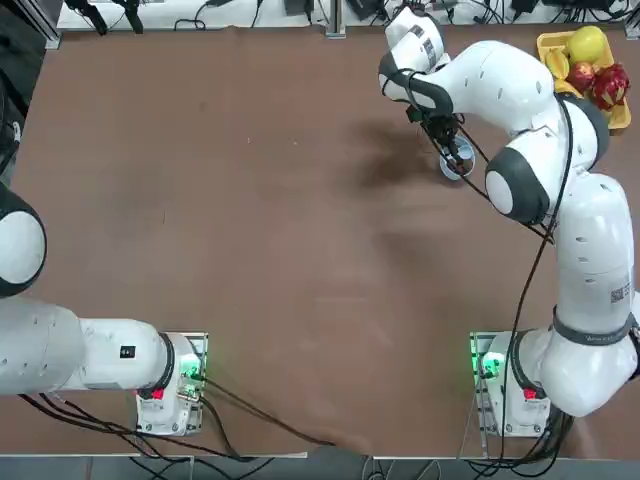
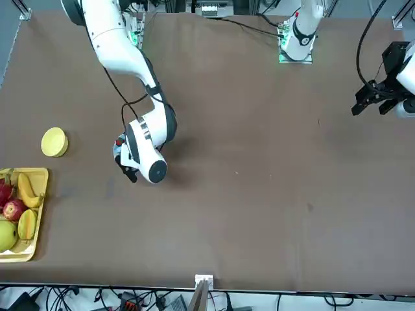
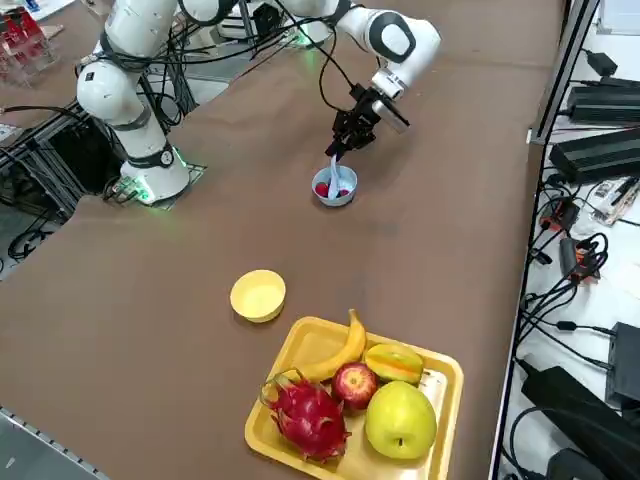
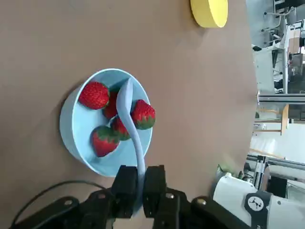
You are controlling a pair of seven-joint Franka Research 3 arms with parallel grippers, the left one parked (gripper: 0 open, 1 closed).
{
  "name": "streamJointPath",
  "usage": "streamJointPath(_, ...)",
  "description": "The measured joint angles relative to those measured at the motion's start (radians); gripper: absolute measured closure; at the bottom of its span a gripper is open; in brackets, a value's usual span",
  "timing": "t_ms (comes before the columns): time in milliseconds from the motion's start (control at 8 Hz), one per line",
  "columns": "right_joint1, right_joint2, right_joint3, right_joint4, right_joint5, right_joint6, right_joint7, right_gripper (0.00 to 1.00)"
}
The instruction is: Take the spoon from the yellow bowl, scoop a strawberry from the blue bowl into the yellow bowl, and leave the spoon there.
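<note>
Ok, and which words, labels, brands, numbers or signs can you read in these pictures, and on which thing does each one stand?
None can be read.
Upper segment of the right arm: small square code-like mark, too small to read.
Yellow bowl, blue bowl, spoon: no text visible.

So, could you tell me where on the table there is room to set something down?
There is free brown tabletop left of the small yellow bowl, towards the parked arm. It's crowded at the light blue strawberry bowl, under the right hand.
</note>
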Motion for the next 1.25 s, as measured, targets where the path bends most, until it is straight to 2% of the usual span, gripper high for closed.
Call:
streamJointPath(375,-0.007,0.000,-0.007,0.021,0.031,0.029,0.110,0.88)
streamJointPath(1250,-0.013,0.000,-0.020,0.035,0.089,0.035,0.185,0.88)
